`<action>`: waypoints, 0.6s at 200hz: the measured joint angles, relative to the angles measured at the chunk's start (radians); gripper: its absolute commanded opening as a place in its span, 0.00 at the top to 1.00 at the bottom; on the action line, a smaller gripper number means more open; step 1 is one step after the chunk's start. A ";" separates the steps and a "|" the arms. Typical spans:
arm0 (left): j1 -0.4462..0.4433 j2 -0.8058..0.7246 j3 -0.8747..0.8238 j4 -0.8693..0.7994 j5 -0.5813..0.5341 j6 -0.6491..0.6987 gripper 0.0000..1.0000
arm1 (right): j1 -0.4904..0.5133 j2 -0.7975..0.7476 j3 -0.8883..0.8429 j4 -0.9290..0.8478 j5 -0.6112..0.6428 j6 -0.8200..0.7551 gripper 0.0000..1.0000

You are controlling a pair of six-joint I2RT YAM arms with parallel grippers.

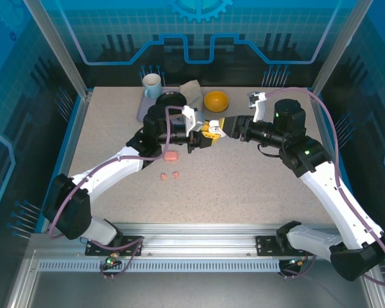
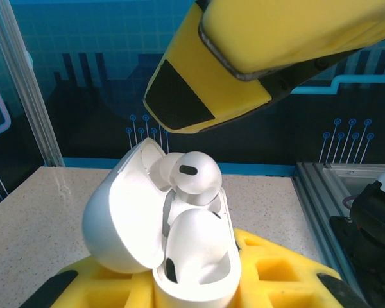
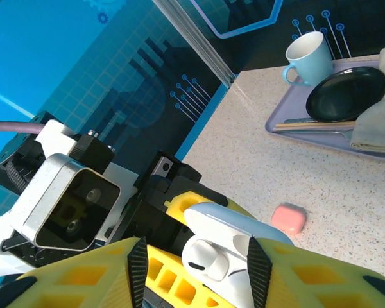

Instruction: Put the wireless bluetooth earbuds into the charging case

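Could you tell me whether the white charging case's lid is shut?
No, the white charging case is hinged open, with a white earbud showing inside.

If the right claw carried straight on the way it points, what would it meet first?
Probably the white earbud sitting in the open case, which the left claw holds. It lies just ahead of the right claw, between its open jaws. Depth is hard to judge.

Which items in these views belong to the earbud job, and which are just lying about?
Job: white charging case, white earbuds, pink case, pink earbuds.
Lying about: tray, mug, black plate, cloth, orange bowl.
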 measured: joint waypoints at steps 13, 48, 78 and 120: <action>0.000 0.000 0.000 0.000 0.000 0.000 1.00 | 0.000 0.000 0.000 -0.002 0.000 0.000 0.52; 0.000 0.000 0.004 -0.006 0.000 0.000 1.00 | 0.000 0.000 0.000 -0.013 0.000 0.000 0.53; 0.000 0.000 0.011 -0.007 -0.001 0.000 1.00 | 0.000 0.000 -0.002 -0.021 0.003 0.000 0.53; 0.000 0.000 0.011 -0.013 -0.001 0.000 1.00 | 0.000 0.001 -0.010 -0.025 0.004 -0.002 0.53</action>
